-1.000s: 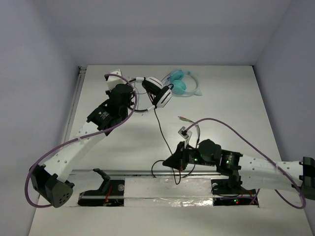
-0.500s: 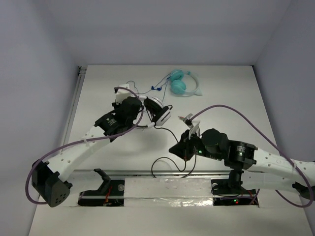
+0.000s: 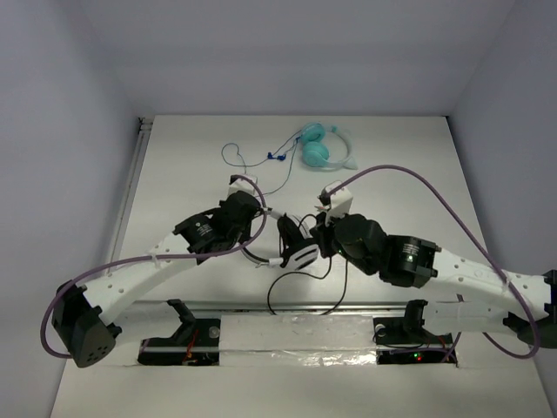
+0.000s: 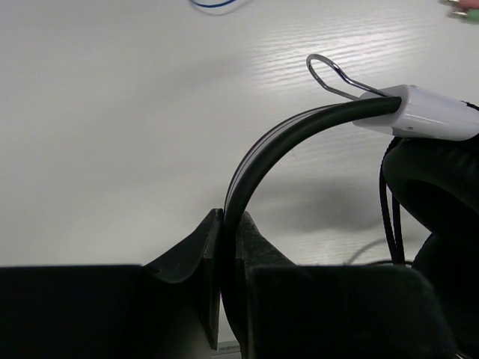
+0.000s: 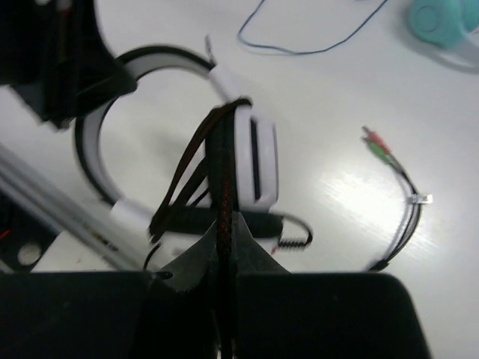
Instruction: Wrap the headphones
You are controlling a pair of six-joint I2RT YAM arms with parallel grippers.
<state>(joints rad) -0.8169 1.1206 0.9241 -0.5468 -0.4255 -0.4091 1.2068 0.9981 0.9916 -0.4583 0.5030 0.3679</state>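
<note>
clamping the black-and-white headband (image 4: 299, 129) of the headphones (image 3: 300, 255) in the closed left gripper (image 4: 230, 228), near the middle of the table (image 3: 174, 165), at 7 o'clock from the teal headphones (image 3: 318, 150). pinching its dark cable (image 5: 218, 164) in the closed right gripper (image 5: 224, 228), reaching in from 3 o'clock.

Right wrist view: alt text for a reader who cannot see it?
The right gripper pinches the cable in front of a white earcup. The headband arcs left into the left gripper; teal headphones sit top right.
</note>
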